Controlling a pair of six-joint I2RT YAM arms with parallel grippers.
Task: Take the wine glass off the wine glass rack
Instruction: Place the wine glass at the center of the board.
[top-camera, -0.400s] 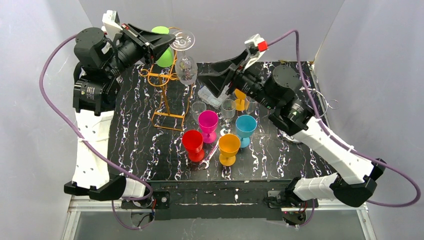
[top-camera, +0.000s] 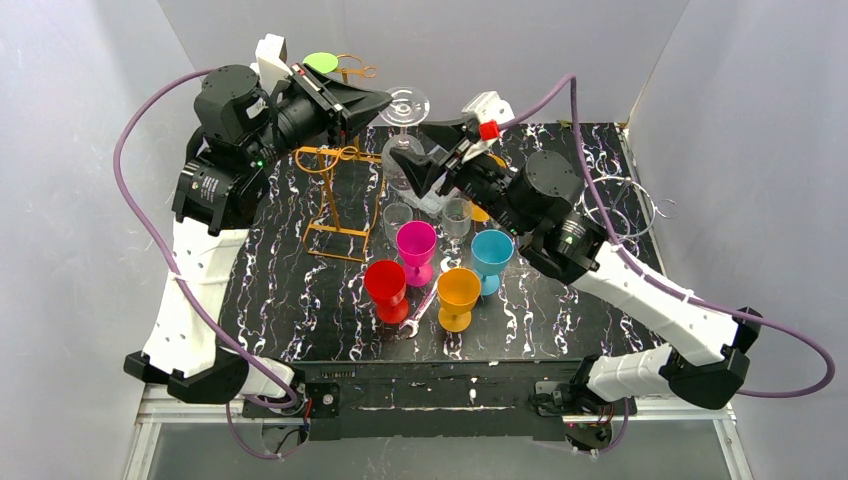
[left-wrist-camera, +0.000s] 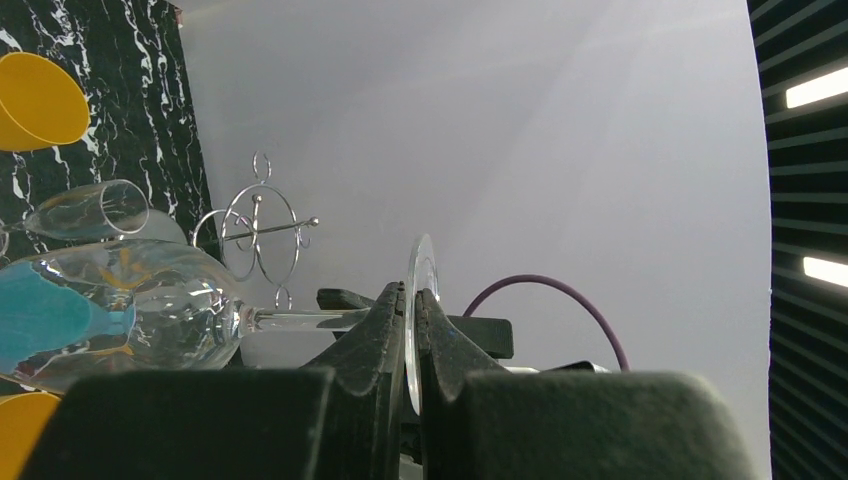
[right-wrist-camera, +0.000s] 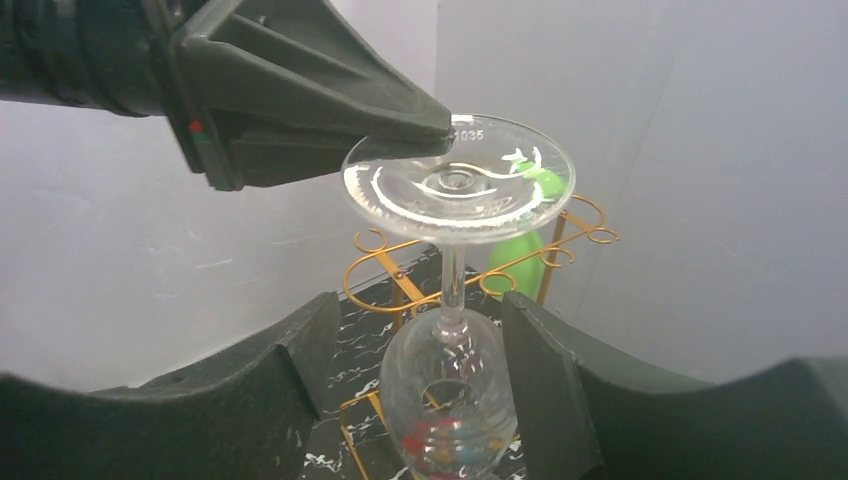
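1. Count: one clear wine glass (top-camera: 403, 105), one gold wire rack (top-camera: 322, 157) with one green glass (top-camera: 322, 62) on it, and five coloured glasses standing: red (top-camera: 386, 285), magenta (top-camera: 416, 245), two orange (top-camera: 459, 292) and blue (top-camera: 491, 252). At least two clear glasses (top-camera: 398, 218) stand behind them, and one silver wire stand (top-camera: 640, 205) is at the right edge.
2. My left gripper (top-camera: 385, 100) is clenched on the rim of the wine glass's foot, so the glass hangs bowl-down.
3. The wine glass is off the rack's arms, just beside the rack toward my right arm, above the back of the table (top-camera: 290, 300).
4. My right gripper (right-wrist-camera: 425, 340) is spread, with one finger on each side of the stem and upper bowl. I cannot tell whether either finger touches.
5. Room: the standing glasses crowd the space below and in front of the bowl. The back wall is near. Bare tabletop lies left-front of the rack.
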